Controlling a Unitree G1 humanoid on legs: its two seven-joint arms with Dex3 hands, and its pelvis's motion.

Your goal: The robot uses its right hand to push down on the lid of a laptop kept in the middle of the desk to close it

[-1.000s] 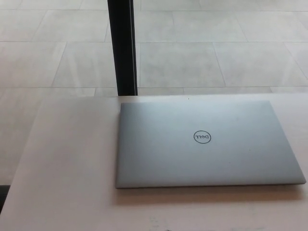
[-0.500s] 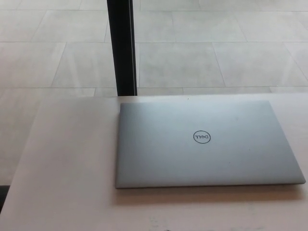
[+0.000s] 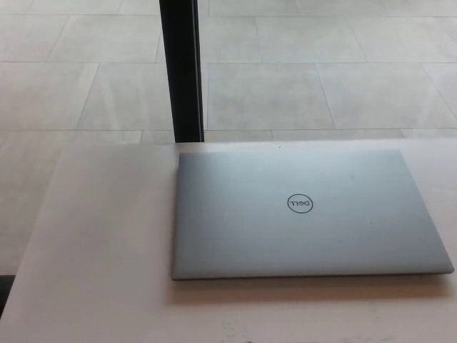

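Note:
A silver laptop (image 3: 307,214) lies flat on the pale desk (image 3: 100,243), its lid down against the base and a round logo showing on top. It sits toward the desk's far edge, right of centre in the head view. Neither of my hands nor any part of my arms shows in the picture.
A black vertical post (image 3: 181,70) stands just behind the desk's far edge, close to the laptop's back left corner. Beyond it is a tiled floor (image 3: 321,78). The desk's left edge runs diagonally at the picture's left.

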